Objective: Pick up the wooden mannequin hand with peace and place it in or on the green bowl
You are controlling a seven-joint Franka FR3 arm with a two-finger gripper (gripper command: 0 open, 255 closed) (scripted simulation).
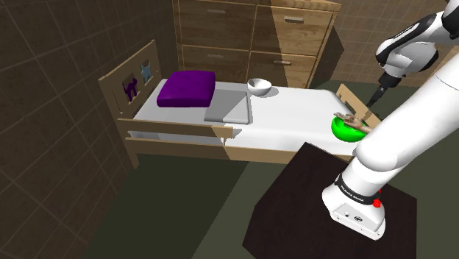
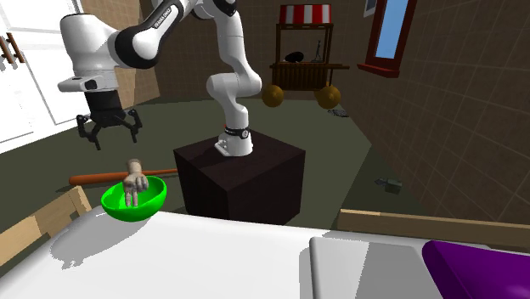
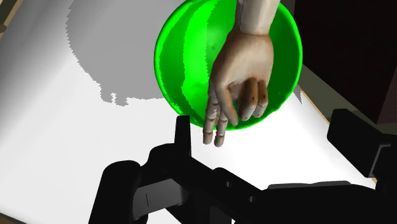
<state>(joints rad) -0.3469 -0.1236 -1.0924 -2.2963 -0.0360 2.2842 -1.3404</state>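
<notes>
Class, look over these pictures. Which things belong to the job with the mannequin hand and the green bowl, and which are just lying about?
Part of the job:
- mannequin hand, resting in the bowl
- green bowl
- claw, open, apart from both

Just lying about:
- purple pillow
- white bowl
- grey blanket
- market cart

Wrist view: tan wooden mannequin hand (image 3: 245, 70) is cropped at the wrist by the frame edge. Same edge clips the glossy green round bowl (image 3: 184, 70), and the hand covers part of its inside. Shoulder view: white arm link (image 1: 419, 110) hides the bowl's stand-side rim; two small headboard pictures (image 1: 132, 88) too small to read. Second exterior view: purple pillow (image 2: 480, 267) cropped at the corner.
</notes>
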